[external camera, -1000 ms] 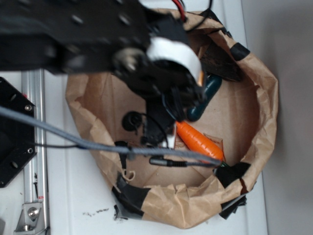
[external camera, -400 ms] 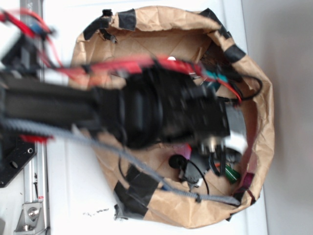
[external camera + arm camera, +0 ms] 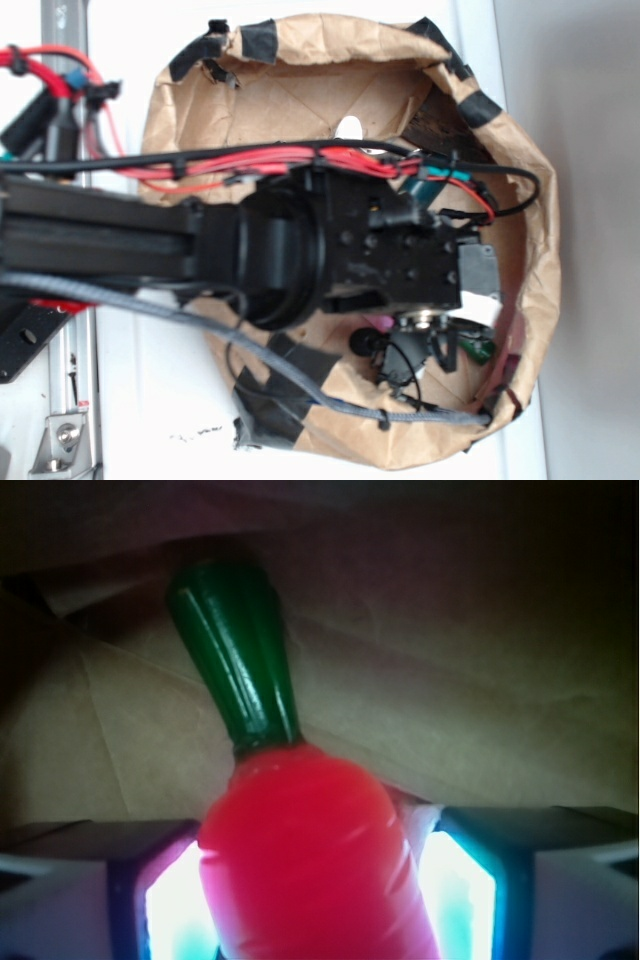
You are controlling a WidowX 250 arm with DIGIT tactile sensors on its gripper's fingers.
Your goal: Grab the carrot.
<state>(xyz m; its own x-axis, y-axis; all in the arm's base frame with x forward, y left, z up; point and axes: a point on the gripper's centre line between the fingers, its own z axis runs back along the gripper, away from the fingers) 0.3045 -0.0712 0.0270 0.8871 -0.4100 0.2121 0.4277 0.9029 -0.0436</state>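
Brown paper bag (image 3: 520,160) interior w/ gripper (image 3: 320,880) pinching carrot (image 3: 310,850), green stub up.

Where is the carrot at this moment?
In the wrist view, the carrot fills the lower centre between the two claw fingers, its green stub pointing up toward the brown paper wall. In the exterior view, the arm hides it.

Glossy smooth plastic carrot (image 3: 310,860) (green stub too), matt creased brown paper bag (image 3: 520,170).

Arm (image 3: 150,240) reaches low from left; fingers (image 3: 170,920) flank both sides, closed in.
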